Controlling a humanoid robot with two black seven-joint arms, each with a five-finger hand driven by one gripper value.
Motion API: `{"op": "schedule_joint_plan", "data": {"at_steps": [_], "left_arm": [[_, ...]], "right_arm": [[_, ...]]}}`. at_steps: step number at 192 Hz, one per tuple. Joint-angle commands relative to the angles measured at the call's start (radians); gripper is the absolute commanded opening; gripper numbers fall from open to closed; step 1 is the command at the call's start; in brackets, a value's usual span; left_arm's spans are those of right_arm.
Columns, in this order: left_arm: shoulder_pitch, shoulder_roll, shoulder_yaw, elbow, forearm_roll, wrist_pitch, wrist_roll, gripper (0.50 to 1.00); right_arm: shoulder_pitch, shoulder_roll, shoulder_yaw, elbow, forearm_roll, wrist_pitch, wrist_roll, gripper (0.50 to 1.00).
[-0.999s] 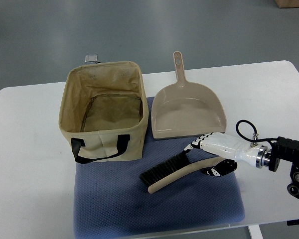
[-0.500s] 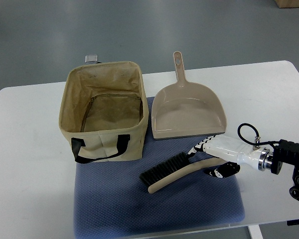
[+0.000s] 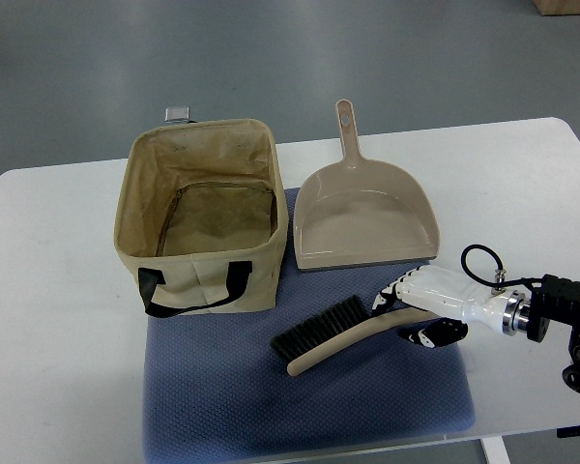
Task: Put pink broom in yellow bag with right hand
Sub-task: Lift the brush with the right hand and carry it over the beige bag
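Observation:
The pink broom [image 3: 333, 331], a beige-pink hand brush with black bristles, lies flat on the blue mat [image 3: 222, 387], bristles to the left and handle to the right. My right hand [image 3: 406, 314] comes in from the right edge and sits over the end of the handle. Its fingers [image 3: 385, 295] curl over the far side and the thumb [image 3: 430, 334] is on the near side, closed around the handle. The yellow bag [image 3: 203, 280] stands open and upright to the upper left, its inside bare. The left arm is out of view.
A beige dustpan [image 3: 367, 217] lies just beyond the broom, its handle pointing away from me. The bag's black strap [image 3: 193, 290] hangs over its near wall. The white table [image 3: 48, 319] ends a little to the near side of my forearm [image 3: 551, 314].
My right hand has shifted slightly down and to the right, settling lower over the handle end with its fingers curling in. The broom has not moved.

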Motion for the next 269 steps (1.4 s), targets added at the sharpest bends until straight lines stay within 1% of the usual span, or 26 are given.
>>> {"op": "schedule_joint_plan", "data": {"at_steps": [1, 14, 23, 31, 34, 35, 36, 37, 38, 39, 40, 41, 42, 43, 44, 92, 121, 138, 167, 194, 218, 251, 269], "left_arm": [[0.0, 0.0, 0.0, 0.0, 0.0, 0.0, 0.0, 1.0], [0.0, 0.0, 0.0, 0.0, 0.0, 0.0, 0.0, 1.0], [0.0, 0.0, 0.0, 0.0, 0.0, 0.0, 0.0, 1.0], [0.0, 0.0, 0.0, 0.0, 0.0, 0.0, 0.0, 1.0], [0.0, 0.0, 0.0, 0.0, 0.0, 0.0, 0.0, 1.0], [0.0, 0.0, 0.0, 0.0, 0.0, 0.0, 0.0, 1.0], [0.0, 0.0, 0.0, 0.0, 0.0, 0.0, 0.0, 1.0], [0.0, 0.0, 0.0, 0.0, 0.0, 0.0, 0.0, 1.0], [0.0, 0.0, 0.0, 0.0, 0.0, 0.0, 0.0, 1.0], [0.0, 0.0, 0.0, 0.0, 0.0, 0.0, 0.0, 1.0], [0.0, 0.0, 0.0, 0.0, 0.0, 0.0, 0.0, 1.0], [0.0, 0.0, 0.0, 0.0, 0.0, 0.0, 0.0, 1.0], [0.0, 0.0, 0.0, 0.0, 0.0, 0.0, 0.0, 1.0], [0.0, 0.0, 0.0, 0.0, 0.0, 0.0, 0.0, 1.0], [0.0, 0.0, 0.0, 0.0, 0.0, 0.0, 0.0, 1.0], [0.0, 0.0, 0.0, 0.0, 0.0, 0.0, 0.0, 1.0], [0.0, 0.0, 0.0, 0.0, 0.0, 0.0, 0.0, 1.0], [0.0, 0.0, 0.0, 0.0, 0.0, 0.0, 0.0, 1.0], [0.0, 0.0, 0.0, 0.0, 0.0, 0.0, 0.0, 1.0], [0.0, 0.0, 0.0, -0.002, 0.0, 0.0, 0.0, 1.0], [0.0, 0.0, 0.0, 0.0, 0.0, 0.0, 0.0, 1.0], [0.0, 0.0, 0.0, 0.0, -0.001, 0.0, 0.0, 1.0], [0.0, 0.0, 0.0, 0.0, 0.0, 0.0, 0.0, 1.0]], "right_arm": [[0.0, 0.001, 0.002, -0.002, -0.004, 0.0, 0.0, 0.648], [0.0, 0.001, 0.002, -0.004, -0.004, -0.002, 0.0, 0.643], [0.0, 0.001, 0.003, -0.005, -0.005, -0.002, 0.0, 0.619], [0.0, 0.001, 0.005, -0.005, -0.005, -0.002, 0.0, 0.609], [0.0, 0.001, 0.005, -0.007, -0.008, -0.002, 0.0, 0.588], [0.0, 0.001, 0.005, -0.007, -0.008, -0.002, 0.0, 0.588], [0.0, -0.001, 0.006, -0.007, -0.008, -0.002, 0.0, 0.574], [0.0, -0.001, 0.006, -0.007, -0.008, -0.002, 0.0, 0.574], [0.0, 0.001, 0.006, -0.007, -0.01, -0.002, 0.0, 0.558], [0.0, 0.001, 0.006, -0.007, -0.01, -0.002, 0.0, 0.558], [0.0, 0.001, 0.006, -0.007, -0.01, -0.002, 0.0, 0.539], [0.0, 0.001, 0.006, -0.007, -0.01, -0.002, 0.0, 0.539], [0.0, -0.001, 0.008, -0.008, -0.01, -0.002, 0.0, 0.519], [0.0, -0.001, 0.008, -0.008, -0.01, -0.002, 0.0, 0.519], [0.0, 0.001, 0.008, -0.008, -0.011, -0.002, 0.0, 0.5], [0.0, 0.001, 0.017, -0.022, -0.011, -0.006, 0.0, 0.5], [0.003, -0.002, 0.025, -0.022, -0.01, -0.032, 0.0, 0.5], [0.007, -0.007, 0.06, -0.022, -0.007, -0.051, 0.0, 0.5], [0.035, -0.039, 0.135, -0.024, 0.006, -0.055, 0.003, 0.5], [0.116, -0.106, 0.163, -0.031, 0.016, -0.063, 0.008, 0.5], [0.221, -0.168, 0.167, -0.053, 0.036, -0.062, 0.009, 0.5], [0.368, -0.195, 0.158, -0.103, 0.075, -0.06, 0.012, 0.5], [0.471, -0.212, 0.14, -0.129, 0.088, -0.051, 0.012, 0.5]]}}
